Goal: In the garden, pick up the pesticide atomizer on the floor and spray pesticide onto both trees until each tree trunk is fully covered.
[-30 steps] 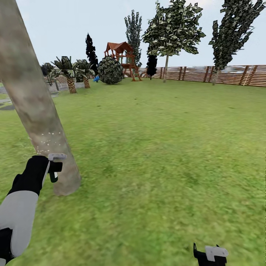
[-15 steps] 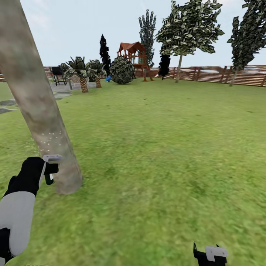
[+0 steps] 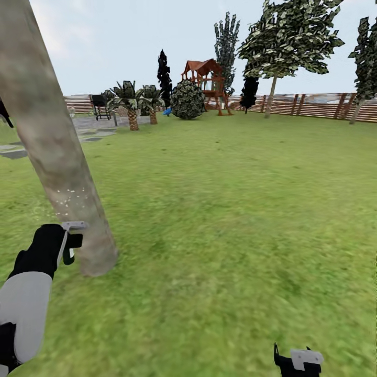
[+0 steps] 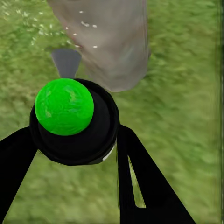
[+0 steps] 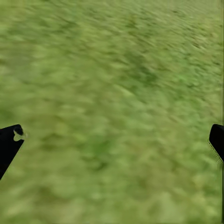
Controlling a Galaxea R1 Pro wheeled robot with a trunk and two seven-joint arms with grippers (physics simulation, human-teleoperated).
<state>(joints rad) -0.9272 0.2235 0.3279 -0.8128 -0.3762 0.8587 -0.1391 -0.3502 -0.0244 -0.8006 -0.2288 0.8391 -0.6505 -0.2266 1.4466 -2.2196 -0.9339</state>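
Your left gripper (image 3: pixel 70 242) is clamped on the atomizer (image 4: pixel 74 121); in the left wrist view its black fingers (image 4: pixel 140 186) flank the black body with its green cap, and the grey nozzle points at the trunk (image 3: pixel 55 152) just ahead. In the head view the atomizer sits just beside the trunk's lower part, where small white specks dot the bark. No label or writing can be read on the atomizer. Your right gripper (image 5: pixel 112 140) hangs spread wide over bare lawn (image 3: pixel 235 209), holding nothing. Far across the grass you can see another tree (image 3: pixel 285 47) before the fence (image 3: pixel 314 104), with a bush (image 3: pixel 187 100), a playhouse (image 3: pixel 205 78) and palms (image 3: pixel 131 99) near it.
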